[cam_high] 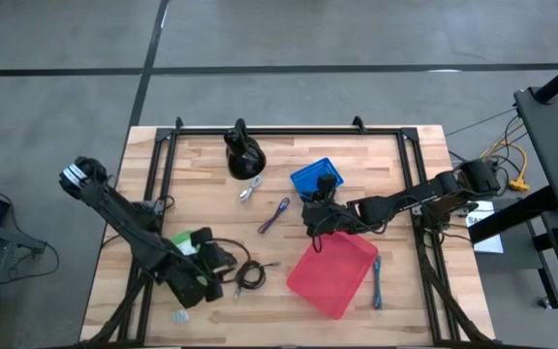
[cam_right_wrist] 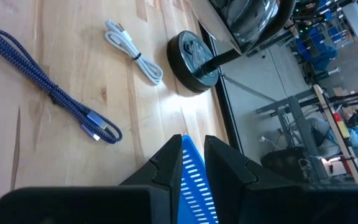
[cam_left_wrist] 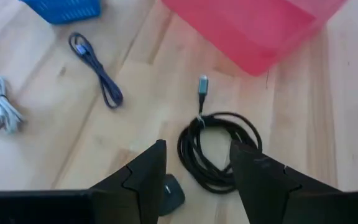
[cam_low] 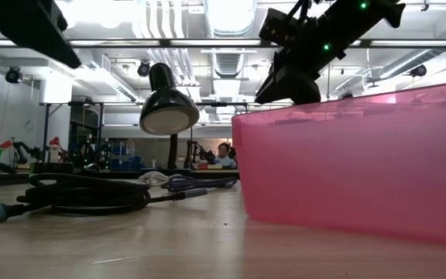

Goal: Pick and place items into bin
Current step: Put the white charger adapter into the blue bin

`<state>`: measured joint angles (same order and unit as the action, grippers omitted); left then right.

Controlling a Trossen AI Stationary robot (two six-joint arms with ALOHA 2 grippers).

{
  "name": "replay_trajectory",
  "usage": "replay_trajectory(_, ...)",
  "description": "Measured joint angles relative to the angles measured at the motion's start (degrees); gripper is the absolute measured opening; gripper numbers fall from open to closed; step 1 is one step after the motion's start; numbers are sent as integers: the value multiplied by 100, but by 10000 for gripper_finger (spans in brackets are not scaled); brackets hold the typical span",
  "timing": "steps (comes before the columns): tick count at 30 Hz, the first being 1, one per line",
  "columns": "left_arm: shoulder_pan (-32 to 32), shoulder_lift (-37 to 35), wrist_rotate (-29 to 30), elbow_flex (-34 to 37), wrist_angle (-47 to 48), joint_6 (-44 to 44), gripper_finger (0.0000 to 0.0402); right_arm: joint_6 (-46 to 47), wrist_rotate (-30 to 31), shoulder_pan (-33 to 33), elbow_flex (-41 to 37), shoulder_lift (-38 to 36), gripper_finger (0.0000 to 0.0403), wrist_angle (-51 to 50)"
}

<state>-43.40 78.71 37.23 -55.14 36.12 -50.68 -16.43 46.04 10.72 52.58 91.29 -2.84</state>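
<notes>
My left gripper is open and hovers at the table's near left. The black coiled cable lies flat just beyond its fingertips, untouched, and a small black rounded thing lies by one finger. My right gripper is at the table's middle, nearly shut above a blue slotted basket. The purple cable, the white cable and the blue cable lie flat on the wood. The red bin stands near the front. My right gripper hovers clear of the blue basket's slotted wall, on the side of the basket nearest the bin. The fingers point toward the table's far left, at the lamp. The basket stands on the table.
A black lamp stands at the far edge, its round base beside the white cable. A green object sits by my left arm and a small pale packet lies at the near left edge. Black rails frame the table.
</notes>
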Motion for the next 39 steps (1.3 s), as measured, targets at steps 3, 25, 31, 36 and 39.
replay_trajectory(3, 0, 119, -272, 46, -36, 13, 162, 33, 0, 0, -17, 0, 57, 4)
replay_trajectory(25, -10, 936, -749, 121, 583, 3, 162, 108, 0, 0, -142, 0, 57, 9)
replay_trajectory(31, -1, 872, -860, 95, 703, -540, 162, 120, 0, 0, -150, 0, 57, 10)
replay_trajectory(36, -9, 663, -1521, -33, 695, -734, 162, 107, 0, 0, -160, 0, 57, 14)
replay_trajectory(39, -5, 467, -2218, -78, 699, -1189, 162, 107, 0, 0, -164, 0, 57, 20)
